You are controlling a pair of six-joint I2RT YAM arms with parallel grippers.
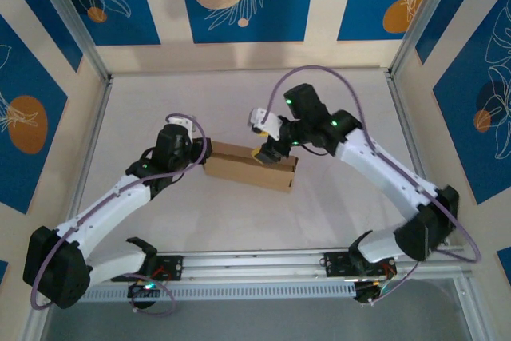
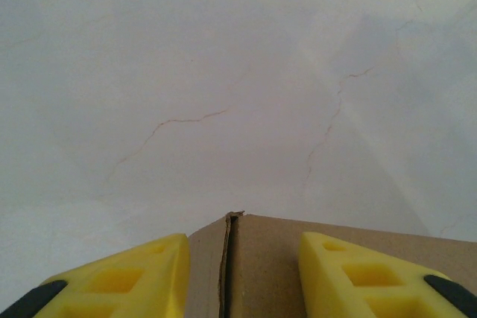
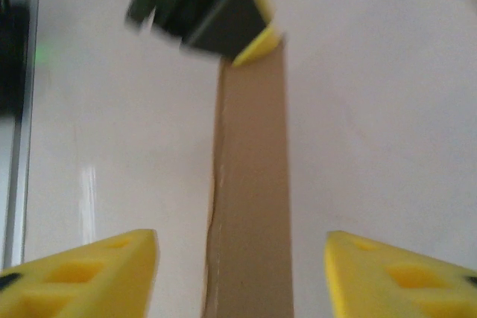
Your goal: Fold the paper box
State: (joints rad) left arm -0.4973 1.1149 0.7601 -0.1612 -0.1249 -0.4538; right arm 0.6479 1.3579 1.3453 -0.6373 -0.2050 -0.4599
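Plain brown paper box (image 1: 249,167) betw. spread R end effector (image 3: 240,234) fingers

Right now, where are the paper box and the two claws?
paper box (image 1: 239,164), overhead view, brown top face.
left claw (image 2: 242,240), left wrist view, gap between yellow fingertips.
right claw (image 3: 240,234), right wrist view, gap between yellow fingertips.

White arms (image 1: 108,201), black joints (image 1: 56,265), yellow claws (image 2: 242,258) (image 3: 242,258)

One paper box (image 1: 250,167), two arms (image 1: 112,205) (image 1: 383,167), two claws (image 2: 242,240) (image 3: 240,234), one table (image 1: 239,225).
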